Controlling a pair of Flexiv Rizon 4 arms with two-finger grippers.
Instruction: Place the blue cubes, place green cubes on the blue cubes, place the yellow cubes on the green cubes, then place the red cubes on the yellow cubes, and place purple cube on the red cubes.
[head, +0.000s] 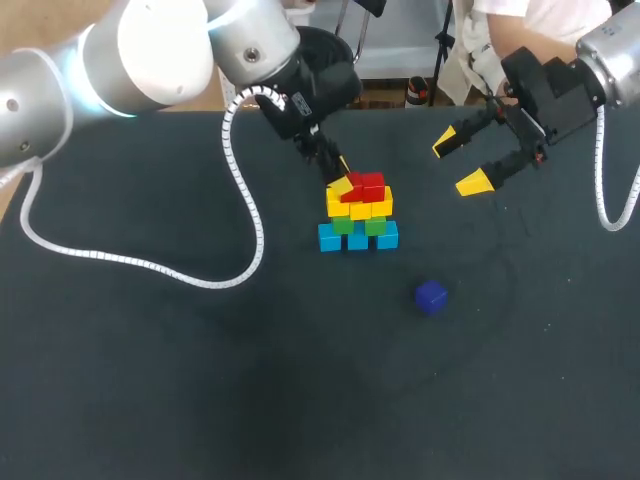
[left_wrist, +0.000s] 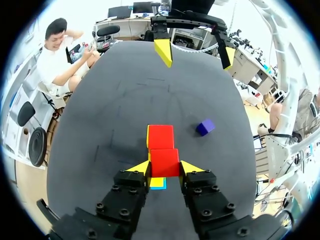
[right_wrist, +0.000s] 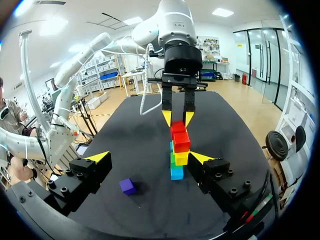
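Three blue cubes (head: 357, 237), perhaps more behind.

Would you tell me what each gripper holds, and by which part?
Left gripper: a red cube, by its two opposite side faces. Right gripper: nothing.

text: none readable | labels: none | numbers: none | signs: none | views checked: all three

Head overhead, far; wrists face each other, sharing cube stack (head: 358, 212).
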